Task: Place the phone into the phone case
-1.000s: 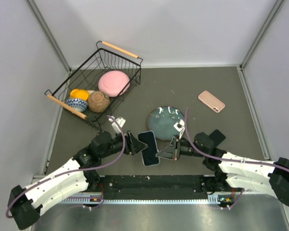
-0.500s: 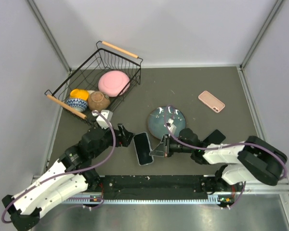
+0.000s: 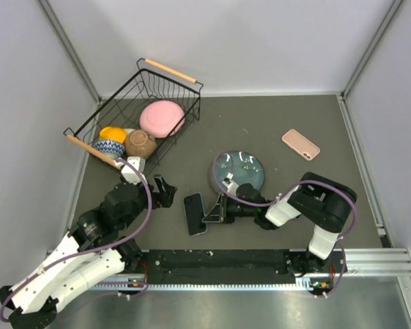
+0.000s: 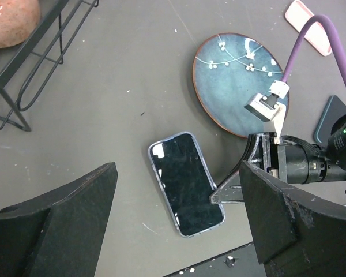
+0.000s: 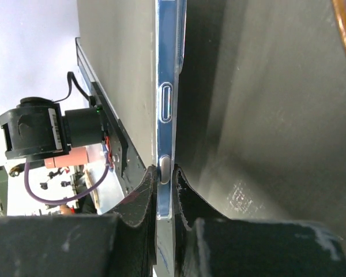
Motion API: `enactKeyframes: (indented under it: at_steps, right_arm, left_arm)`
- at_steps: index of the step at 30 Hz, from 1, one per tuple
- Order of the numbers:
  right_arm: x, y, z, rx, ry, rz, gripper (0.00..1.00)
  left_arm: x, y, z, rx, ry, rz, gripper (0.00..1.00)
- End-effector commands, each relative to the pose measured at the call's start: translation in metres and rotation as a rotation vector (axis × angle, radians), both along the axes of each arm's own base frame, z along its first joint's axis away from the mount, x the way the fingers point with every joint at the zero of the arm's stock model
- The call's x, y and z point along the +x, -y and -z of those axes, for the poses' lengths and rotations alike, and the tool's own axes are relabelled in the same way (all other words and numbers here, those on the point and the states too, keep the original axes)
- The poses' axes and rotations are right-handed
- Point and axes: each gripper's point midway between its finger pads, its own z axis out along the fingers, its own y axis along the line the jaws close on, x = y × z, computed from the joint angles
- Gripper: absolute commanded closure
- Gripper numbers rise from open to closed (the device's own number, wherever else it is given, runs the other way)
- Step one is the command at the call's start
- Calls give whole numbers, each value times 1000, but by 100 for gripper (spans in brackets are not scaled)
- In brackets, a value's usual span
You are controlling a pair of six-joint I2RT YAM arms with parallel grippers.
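The phone, black screen up with a clear bluish case rim round its edge, is held tilted just above the table near the front edge. My right gripper reaches in low from the right and is shut on its right long edge. In the right wrist view my right gripper pinches the bluish rim of the phone just below a side button. My left gripper stands open to the left of it, touching nothing. From the left wrist the phone shows below my left gripper, with the right gripper at its edge.
A blue plate lies just behind the right gripper. A black wire basket holding bowls stands at the back left. A pink phone-shaped item lies at the back right. A dark flat item sits beside the right arm.
My left gripper has opened wider and drawn back to the left. The right gripper has carried the phone leftward, still gripping it.
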Motion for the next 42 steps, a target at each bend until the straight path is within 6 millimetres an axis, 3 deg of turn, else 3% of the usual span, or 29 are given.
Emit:
enactKeyframes:
  at_steps: [1, 5, 6, 8, 10, 11, 13, 16, 18, 19, 23, 25, 26, 27, 28, 29, 32, 35, 38, 39, 42]
  right_arm:
    - [6, -21, -27, 87, 58, 11, 91]
    - [7, -13, -18, 28, 55, 46, 73]
    - [8, -12, -24, 26, 74, 50, 68]
    - [9, -2, -13, -56, 82, 63, 64]
    - [11, 2, -24, -71, 129, 62, 58]
    - [11, 8, -20, -120, 128, 69, 57]
    - [18, 13, -35, -139, 195, 82, 56]
    - [24, 21, -45, -194, 248, 90, 66]
    - [27, 23, -54, -207, 273, 93, 74]
    - [29, 24, -64, -195, 295, 104, 76]
    - [44, 46, -76, -246, 343, 186, 77]
    - [62, 74, -67, -358, 340, 275, 72]
    - [69, 86, -72, -387, 352, 311, 64]
    - [77, 100, -73, -437, 375, 343, 60]
    - [90, 126, -71, -531, 370, 415, 55]
    - [98, 139, -83, -545, 394, 458, 47]
    - [128, 193, -99, -675, 447, 587, 40]
    - [159, 247, -116, -770, 475, 732, 39]
    - [185, 288, -126, -822, 449, 837, 39]
    - [191, 293, -129, -820, 444, 846, 39]
    - [206, 308, -138, -805, 431, 876, 39]
  left_arm:
    - [-1, -12, -6, 18, 17, -33, 8]
    - [0, -13, -3, 26, 16, -38, 7]
    - [0, -12, -2, 28, 15, -38, 7]
    - [1, -11, 0, 34, 8, -31, 7]
    - [1, -9, 2, 41, -1, -27, 7]
    - [2, -8, 3, 44, -5, -26, 8]
    - [2, -6, 5, 45, -13, -18, 9]
    - [1, -1, 7, 37, -20, -1, 13]
    - [2, 7, 8, 18, -18, 23, 21]
    - [0, 15, 12, 9, -32, 65, 34]
    - [3, 35, 24, 24, -87, 124, 67]
    - [7, 43, 36, 78, -130, 150, 75]
    - [7, 48, 40, 93, -150, 171, 79]
    - [9, 52, 51, 124, -188, 180, 80]
    - [10, 56, 52, 129, -200, 197, 80]
    - [8, 61, 56, 127, -224, 213, 78]
    - [15, 74, 69, 128, -247, 233, 78]
    - [22, 88, 81, 111, -264, 244, 83]
    - [31, 92, 101, 141, -320, 201, 100]
    - [33, 91, 115, 177, -363, 179, 100]
    - [42, 89, 132, 245, -416, 124, 100]
